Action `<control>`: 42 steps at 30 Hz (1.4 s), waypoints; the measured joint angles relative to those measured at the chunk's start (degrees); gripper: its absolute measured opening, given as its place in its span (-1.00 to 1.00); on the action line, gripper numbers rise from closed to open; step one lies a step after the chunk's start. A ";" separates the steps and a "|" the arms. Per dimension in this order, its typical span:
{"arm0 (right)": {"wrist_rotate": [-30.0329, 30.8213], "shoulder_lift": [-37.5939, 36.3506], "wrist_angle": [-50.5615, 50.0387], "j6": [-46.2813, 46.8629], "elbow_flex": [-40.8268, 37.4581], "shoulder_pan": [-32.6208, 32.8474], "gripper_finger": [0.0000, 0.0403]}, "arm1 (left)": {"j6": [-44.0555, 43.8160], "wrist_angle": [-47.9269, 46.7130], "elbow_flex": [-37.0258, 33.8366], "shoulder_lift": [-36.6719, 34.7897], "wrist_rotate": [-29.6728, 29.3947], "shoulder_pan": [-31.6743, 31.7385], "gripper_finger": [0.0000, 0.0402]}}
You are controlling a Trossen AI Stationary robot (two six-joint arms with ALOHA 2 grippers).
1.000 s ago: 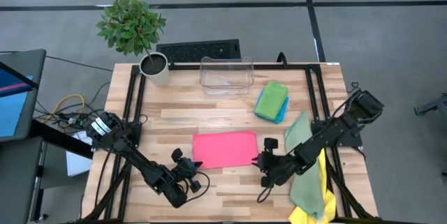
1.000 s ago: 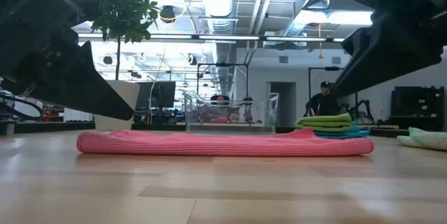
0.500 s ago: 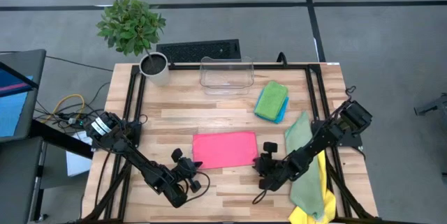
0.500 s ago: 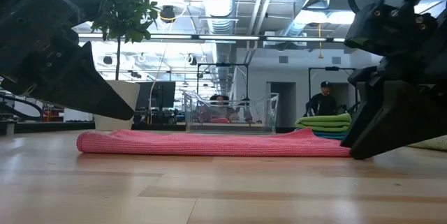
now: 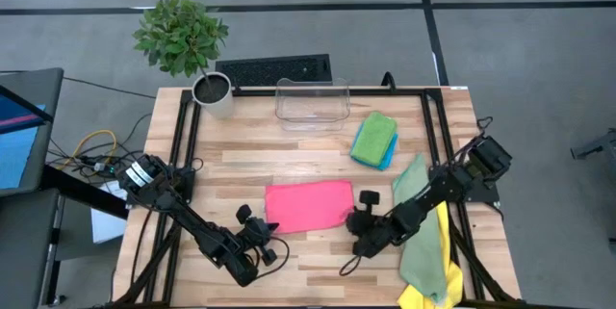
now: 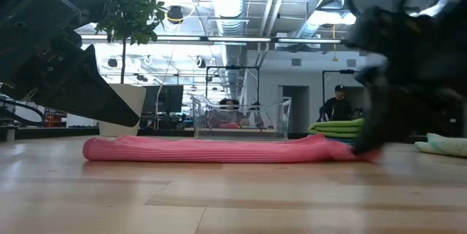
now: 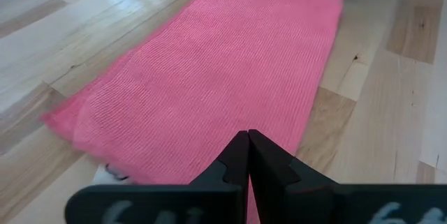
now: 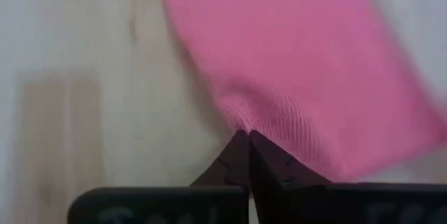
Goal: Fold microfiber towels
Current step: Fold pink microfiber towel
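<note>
A pink microfiber towel (image 5: 308, 206) lies as a flat folded rectangle in the middle of the table. My right gripper (image 8: 248, 135) is shut at its near right corner and shows blurred at the towel's right end (image 6: 361, 152) in the low view. My left gripper (image 7: 248, 137) is shut and hovers over the towel's near left corner (image 5: 272, 228); the low view shows its tip (image 6: 135, 121) above the cloth. A folded green towel on a blue one (image 5: 373, 139) lies at the far right. A pale sage towel (image 5: 421, 251) and a yellow one (image 5: 423, 296) lie under my right arm. My right gripper pinches the pink towel's near right corner (image 8: 241, 116) between its two fingertips. It comes slanting down from the table's right. The cloth puckers into small creases at the tips. The rest of the towel lies flat on the table; one layer or several, I cannot tell.
A clear plastic bin (image 5: 311, 104) stands at the far middle edge. A potted plant (image 5: 210, 92) stands at the far left corner, with a keyboard (image 5: 274, 68) behind the table. Bare wood lies along the near edge (image 5: 318, 270).
My right gripper has come down and gone toward the table's left, tipping more steeply, onto the pink towel's near right corner, which now puckers at its tips. The rest of the towel lies as before.
</note>
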 joint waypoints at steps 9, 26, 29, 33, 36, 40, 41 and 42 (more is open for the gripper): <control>-1.93 -0.58 5.28 -16.40 7.12 -5.44 -0.92 | 0.64 0.08 0.00 0.00 -0.09 0.02 -1.00; -12.78 8.04 18.49 -26.90 11.90 -9.16 -0.90 | 1.21 0.10 0.04 -0.02 0.55 0.79 -1.00; -12.48 8.68 16.75 -27.71 13.32 -8.49 -0.91 | 4.01 1.07 0.05 -0.02 4.88 1.60 -1.00; -12.31 8.58 15.32 -27.29 13.34 -7.72 -0.90 | 6.28 1.54 0.07 -0.04 6.86 3.04 -1.00; -12.15 8.27 14.50 -26.46 13.32 -7.07 -0.90 | 8.01 1.59 0.04 -0.04 7.41 5.10 -1.00; -12.19 8.16 14.67 -26.77 13.32 -6.29 -0.92 | 12.84 2.10 0.04 -0.04 10.41 8.55 -1.00; -12.24 8.16 15.51 -27.50 13.31 -6.26 -0.92 | 14.12 2.22 0.04 -0.04 11.39 9.35 -1.00; -12.34 8.16 16.86 -28.27 13.32 -6.27 -0.92 | 15.44 2.44 0.04 -0.04 12.37 10.06 -1.00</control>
